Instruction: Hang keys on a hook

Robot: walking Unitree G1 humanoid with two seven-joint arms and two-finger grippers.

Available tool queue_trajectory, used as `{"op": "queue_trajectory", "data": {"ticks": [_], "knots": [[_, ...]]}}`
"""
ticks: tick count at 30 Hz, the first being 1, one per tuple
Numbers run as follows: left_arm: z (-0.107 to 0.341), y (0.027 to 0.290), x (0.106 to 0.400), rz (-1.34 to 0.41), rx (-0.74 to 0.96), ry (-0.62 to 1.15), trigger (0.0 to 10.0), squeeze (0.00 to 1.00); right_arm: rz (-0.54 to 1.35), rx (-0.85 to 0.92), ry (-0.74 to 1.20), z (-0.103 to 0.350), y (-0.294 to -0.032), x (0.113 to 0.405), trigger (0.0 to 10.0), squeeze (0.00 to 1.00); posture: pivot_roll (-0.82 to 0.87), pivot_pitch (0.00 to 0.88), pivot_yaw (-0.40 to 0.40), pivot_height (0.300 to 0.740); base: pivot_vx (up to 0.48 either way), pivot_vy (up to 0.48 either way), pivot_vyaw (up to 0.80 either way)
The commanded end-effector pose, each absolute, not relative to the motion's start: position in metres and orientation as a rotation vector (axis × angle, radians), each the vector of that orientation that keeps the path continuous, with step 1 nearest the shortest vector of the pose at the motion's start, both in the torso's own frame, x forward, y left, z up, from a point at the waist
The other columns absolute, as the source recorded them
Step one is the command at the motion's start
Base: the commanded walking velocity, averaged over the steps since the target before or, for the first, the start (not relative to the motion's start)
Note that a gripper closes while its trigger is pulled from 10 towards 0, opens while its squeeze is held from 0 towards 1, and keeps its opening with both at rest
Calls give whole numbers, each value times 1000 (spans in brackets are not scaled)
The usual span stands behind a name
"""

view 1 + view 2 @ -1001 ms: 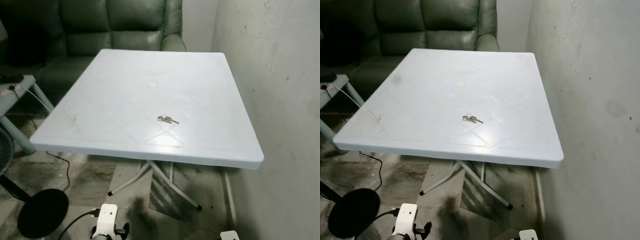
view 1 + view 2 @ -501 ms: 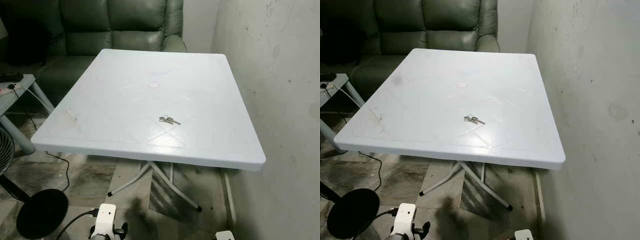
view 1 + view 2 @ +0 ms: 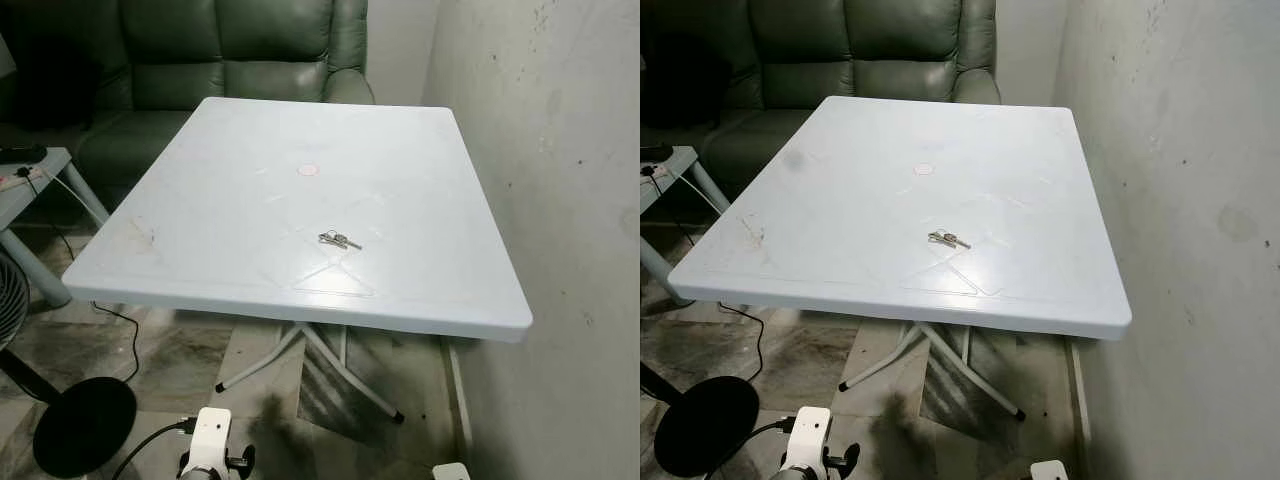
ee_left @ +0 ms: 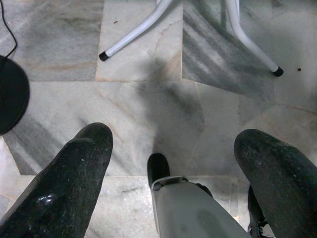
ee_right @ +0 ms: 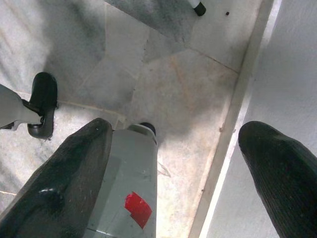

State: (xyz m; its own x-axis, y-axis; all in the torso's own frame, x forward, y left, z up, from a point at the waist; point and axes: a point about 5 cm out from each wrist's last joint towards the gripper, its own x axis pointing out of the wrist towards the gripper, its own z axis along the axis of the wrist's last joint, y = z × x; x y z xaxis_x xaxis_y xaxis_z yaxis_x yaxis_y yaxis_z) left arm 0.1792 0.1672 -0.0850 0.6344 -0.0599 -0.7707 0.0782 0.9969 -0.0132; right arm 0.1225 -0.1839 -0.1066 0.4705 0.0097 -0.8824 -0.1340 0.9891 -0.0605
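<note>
Keys on the white table, both arms low

Keys (image 3: 338, 240) lie flat on the white plastic table (image 3: 220, 220), a small bunch on a ring, resting toward the table's near edge and a little toward its wall side. A small round pinkish mark (image 3: 307, 170) sits on the table farther back from the keys, near the table's middle. Beyond the table's far edge stands a green leather sofa (image 3: 240, 60). A stained plaster wall (image 3: 560, 200) runs close along the table's right edge. Off the table's left side are a grey side table (image 3: 30, 190) with a cable and a black round fan base (image 3: 85, 425) on the marble floor (image 3: 180, 350). Under the table, white metal legs (image 3: 300, 360) cross.

The left pincer (image 4: 173, 148) hangs below the table's near edge, pointing at the floor, its two black fingers (image 4: 74, 178) spread wide with nothing between them. The right pincer (image 5: 173, 148) also hangs low beside the wall, fingers (image 5: 69, 173) wide apart and holding nothing.
</note>
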Motion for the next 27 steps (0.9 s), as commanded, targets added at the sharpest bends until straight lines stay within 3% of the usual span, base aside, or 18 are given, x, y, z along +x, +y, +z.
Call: {"op": "queue_trajectory", "data": {"ticks": [1,11,27], "knots": [[-85,171,178,-69,26,887,10000,0,87,-130,1101,-108,-186,117,10000,0,-4,0,13,740,0,0,0],[-86,171,177,-62,16,894,10000,0,82,-130,1110,-109,-188,113,10000,0,-3,0,10,740,0,321,0],[-87,172,174,-54,13,902,10000,0,65,-126,1135,-110,-197,104,10000,0,0,0,8,740,0,480,0]]}}
